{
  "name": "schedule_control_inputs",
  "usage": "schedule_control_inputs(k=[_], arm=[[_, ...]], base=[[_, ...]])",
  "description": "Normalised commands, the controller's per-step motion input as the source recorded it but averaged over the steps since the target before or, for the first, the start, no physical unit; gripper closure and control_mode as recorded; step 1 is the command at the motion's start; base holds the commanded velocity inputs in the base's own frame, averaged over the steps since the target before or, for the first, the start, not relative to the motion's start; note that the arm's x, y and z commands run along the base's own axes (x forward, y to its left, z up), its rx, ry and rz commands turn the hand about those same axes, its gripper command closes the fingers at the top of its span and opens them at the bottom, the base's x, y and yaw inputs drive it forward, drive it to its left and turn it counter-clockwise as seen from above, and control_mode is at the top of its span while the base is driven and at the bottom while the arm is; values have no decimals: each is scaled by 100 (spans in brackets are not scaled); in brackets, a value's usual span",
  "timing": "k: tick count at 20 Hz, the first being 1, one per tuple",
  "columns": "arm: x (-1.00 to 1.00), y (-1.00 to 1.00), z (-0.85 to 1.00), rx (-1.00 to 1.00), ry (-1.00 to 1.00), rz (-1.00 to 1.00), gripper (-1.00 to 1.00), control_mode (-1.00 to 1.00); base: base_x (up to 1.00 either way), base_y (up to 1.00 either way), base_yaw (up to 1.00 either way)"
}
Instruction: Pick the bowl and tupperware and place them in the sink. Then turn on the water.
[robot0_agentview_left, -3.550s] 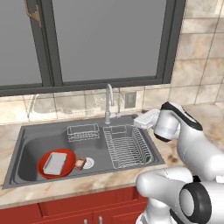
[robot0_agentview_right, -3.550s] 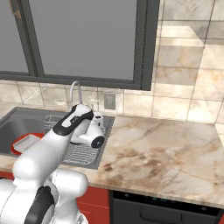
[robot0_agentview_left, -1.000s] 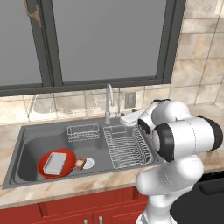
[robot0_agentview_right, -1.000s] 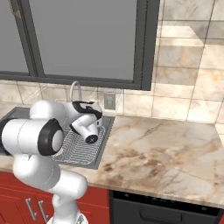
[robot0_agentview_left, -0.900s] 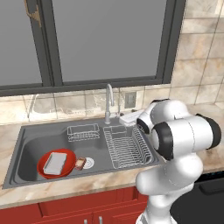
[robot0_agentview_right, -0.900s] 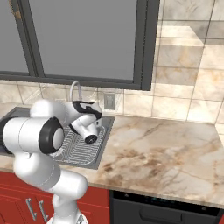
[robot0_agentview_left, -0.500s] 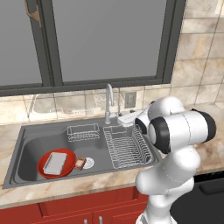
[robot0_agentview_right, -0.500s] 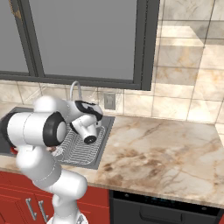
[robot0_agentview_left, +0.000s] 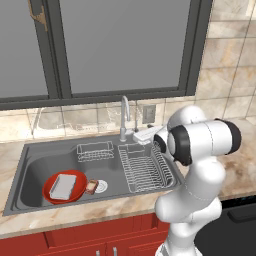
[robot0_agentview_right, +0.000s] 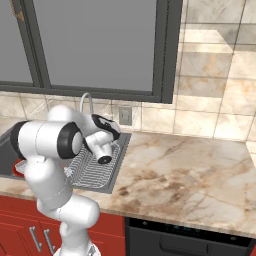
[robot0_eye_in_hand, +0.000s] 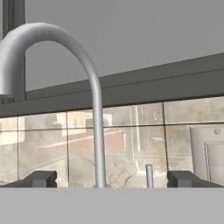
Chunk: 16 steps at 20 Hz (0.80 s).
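Observation:
The red bowl (robot0_agentview_left: 50, 192) lies in the left of the sink (robot0_agentview_left: 35, 159), and the grey tupperware (robot0_agentview_left: 63, 185) rests inside the bowl. My gripper (robot0_agentview_left: 135, 136) hovers at the foot of the curved chrome faucet (robot0_agentview_left: 123, 116), far from both. In the hand view the gripper (robot0_eye_in_hand: 111, 179) is open, with nothing held. Its fingertips (robot0_eye_in_hand: 41, 178) stand wide on either side of the faucet stem (robot0_eye_in_hand: 98, 131) and a small upright lever (robot0_eye_in_hand: 149, 174). No water is in view at the spout (robot0_eye_in_hand: 8, 65).
A wire rack (robot0_agentview_left: 145, 167) sits in the right part of the sink, and a small wire basket (robot0_agentview_left: 95, 150) at its back. A small brown item lies beside the bowl. A wall outlet (robot0_agentview_left: 148, 114) sits behind the faucet. Marble counter (robot0_agentview_right: 190, 170) stretches right.
The hand has swung left from over the sink's right end to the faucet's base. Over the last second only the arm's upper links have turned a little. The jaws stay wide.

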Motion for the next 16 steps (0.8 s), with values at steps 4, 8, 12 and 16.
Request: schedule_control_inputs(k=[4, 8, 12, 16], arm=[[14, -3, -6, 0, -1, -4, -100, -100], [9, -2, -1, 0, 0, -3, -100, -100], [17, 0, 0, 0, 0, 0, -100, -100], [29, 0, -1, 0, 0, -1, -100, -100]], base=[[0, 0, 0], [0, 0, 0], [0, 0, 0], [0, 0, 0]])
